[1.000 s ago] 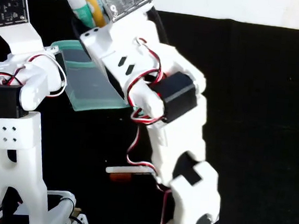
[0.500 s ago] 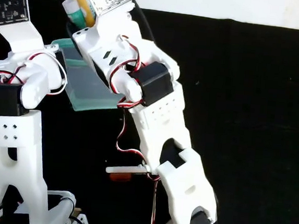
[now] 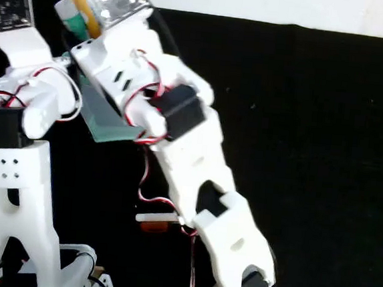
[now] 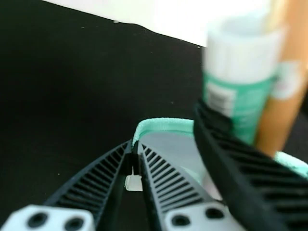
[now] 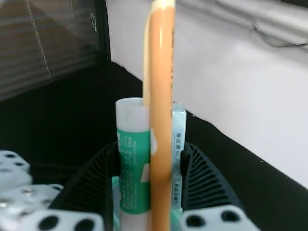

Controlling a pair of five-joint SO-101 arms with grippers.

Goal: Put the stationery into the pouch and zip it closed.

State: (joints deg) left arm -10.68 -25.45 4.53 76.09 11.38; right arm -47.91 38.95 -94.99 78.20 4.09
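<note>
Pinching pouch (image 4: 163, 126) rim, left tool (image 4: 135, 150); right tool (image 5: 151, 151) clamps glue stick (image 5: 131, 120), pencil (image 5: 161, 86); label (image 5: 129, 190) unreadable.

— Where does the high camera sit?
— Up on the base side of the arms (image 3: 196, 171), looking down across the black counter (image 3: 327, 128) to the white wall (image 3: 290, 8). The arms stand close under it.
— And the wrist cameras?
— Each looks out from very near. One looks along the left gripper (image 4: 134, 144) at the pouch (image 4: 163, 139) rim, the other along the right gripper (image 5: 154, 159) toward the wall.
— What do they share?
— The glue stick (image 5: 131, 163) and pencil (image 5: 161, 96) show in all three.
</note>
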